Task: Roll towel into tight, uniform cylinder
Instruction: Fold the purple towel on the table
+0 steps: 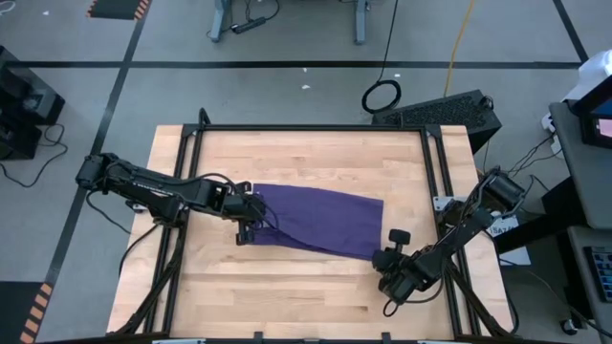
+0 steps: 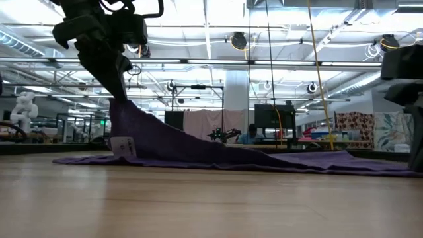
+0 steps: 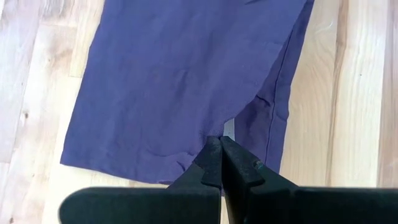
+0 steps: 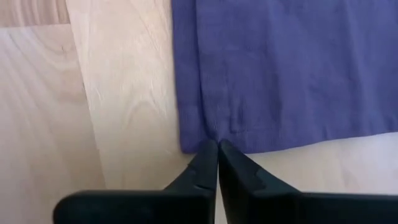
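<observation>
Item: purple towel, one, lying mostly flat at mid-table with its left edge lifted.
Left gripper: fingers pinched together on that lifted edge.
Right gripper: fingers together, empty, tips just off the towel's near right corner.
White tag: one.
Arms: two.
Handling advice: carry the raised edge over squarely, keeping tension even, so the first turn sits tight.

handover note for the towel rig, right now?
Left tool: shut on the towel, pinching its left edge and lifting it off the table; the low view shows that end raised, white tag hanging.
Right tool: shut, at the towel's near right corner; a grip cannot be confirmed.
Towel: spread flat otherwise, mid-table.
Done: left edge picked up.
Left: all the rolling; no cylinder formed yet.
</observation>
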`<state>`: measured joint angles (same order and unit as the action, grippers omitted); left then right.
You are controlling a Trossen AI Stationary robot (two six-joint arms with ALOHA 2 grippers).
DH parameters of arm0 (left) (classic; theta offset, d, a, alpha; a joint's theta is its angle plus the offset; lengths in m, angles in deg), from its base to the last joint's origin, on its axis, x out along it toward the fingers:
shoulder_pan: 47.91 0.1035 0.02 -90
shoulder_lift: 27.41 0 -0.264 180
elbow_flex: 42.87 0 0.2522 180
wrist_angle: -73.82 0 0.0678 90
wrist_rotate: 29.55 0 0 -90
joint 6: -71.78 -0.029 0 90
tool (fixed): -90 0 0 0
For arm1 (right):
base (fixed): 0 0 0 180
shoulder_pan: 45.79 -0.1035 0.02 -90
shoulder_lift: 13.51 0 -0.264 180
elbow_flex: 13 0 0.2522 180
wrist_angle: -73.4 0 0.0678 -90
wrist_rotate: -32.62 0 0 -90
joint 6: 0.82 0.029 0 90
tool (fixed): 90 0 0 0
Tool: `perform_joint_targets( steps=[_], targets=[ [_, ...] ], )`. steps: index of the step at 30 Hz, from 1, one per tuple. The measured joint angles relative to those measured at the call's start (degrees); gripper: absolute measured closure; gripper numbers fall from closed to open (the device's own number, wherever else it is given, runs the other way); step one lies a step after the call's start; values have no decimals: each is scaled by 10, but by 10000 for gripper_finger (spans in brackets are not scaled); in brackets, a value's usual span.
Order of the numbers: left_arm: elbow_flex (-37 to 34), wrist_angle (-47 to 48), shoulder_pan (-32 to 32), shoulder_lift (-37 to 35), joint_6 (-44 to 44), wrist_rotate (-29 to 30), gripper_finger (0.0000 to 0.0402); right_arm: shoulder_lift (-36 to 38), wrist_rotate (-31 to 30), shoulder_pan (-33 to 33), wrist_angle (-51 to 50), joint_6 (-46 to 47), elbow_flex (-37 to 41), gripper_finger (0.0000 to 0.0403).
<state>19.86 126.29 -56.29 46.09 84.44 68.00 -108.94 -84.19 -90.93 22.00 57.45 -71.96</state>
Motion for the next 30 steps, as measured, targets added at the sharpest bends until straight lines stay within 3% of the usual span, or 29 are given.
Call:
perform_joint_targets(
  steps=[9,13,30],
  targets=[
    [1,4,0,-38,-11,-1,401,125,8,1,3,32,0,402],
    [1,7,-4,-54,-11,-3,401,148,31,1,2,64,0,402],
    [1,17,-19,-60,-10,1,401,63,78,2,143,115,-1,402]
  ],
)
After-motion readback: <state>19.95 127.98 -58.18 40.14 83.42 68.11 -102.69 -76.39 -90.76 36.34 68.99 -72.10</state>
